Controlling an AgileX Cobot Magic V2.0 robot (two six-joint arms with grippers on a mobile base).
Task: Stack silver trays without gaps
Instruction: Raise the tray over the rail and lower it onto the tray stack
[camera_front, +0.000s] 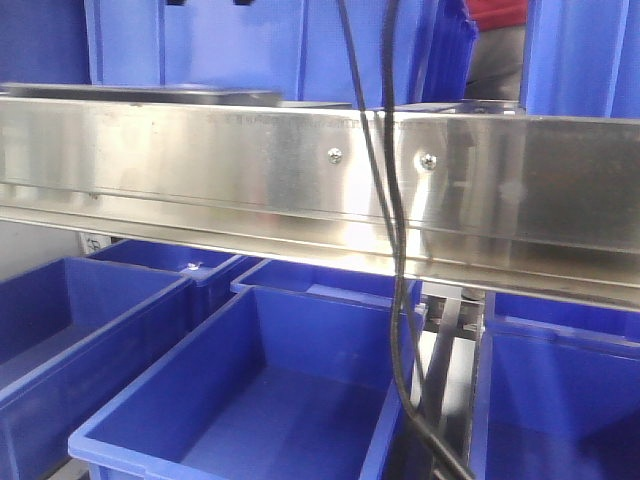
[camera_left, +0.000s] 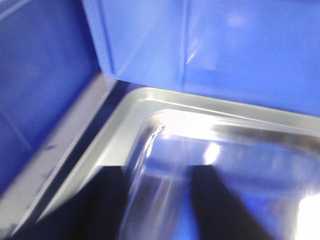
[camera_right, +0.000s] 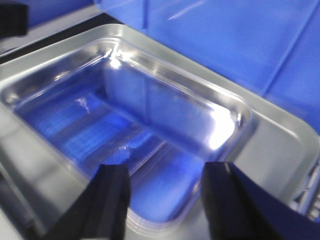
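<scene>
**Left:** the left hand (camera_left: 150, 220), fingers spread and grasping nothing, hangs over a silver tray (camera_left: 125, 115) corner beside blue bins (camera_left: 225, 45), probably to reach its rim.

**Right:** the right hand (camera_right: 167, 200), likewise released, straddles a silver tray's (camera_right: 272, 135) near rim.

The front view hides both hands behind the shelf rail (camera_front: 250, 160) and shows only a slim tray edge (camera_front: 140, 95). The wrist views alone reveal the wells.

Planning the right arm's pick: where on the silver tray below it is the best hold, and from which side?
Grip the silver tray's flat rim at the edge nearest the open right gripper, coming down from above, one finger in the well, one outside. The rim is the only thin lip; the shiny walls curve and may slip.
</scene>
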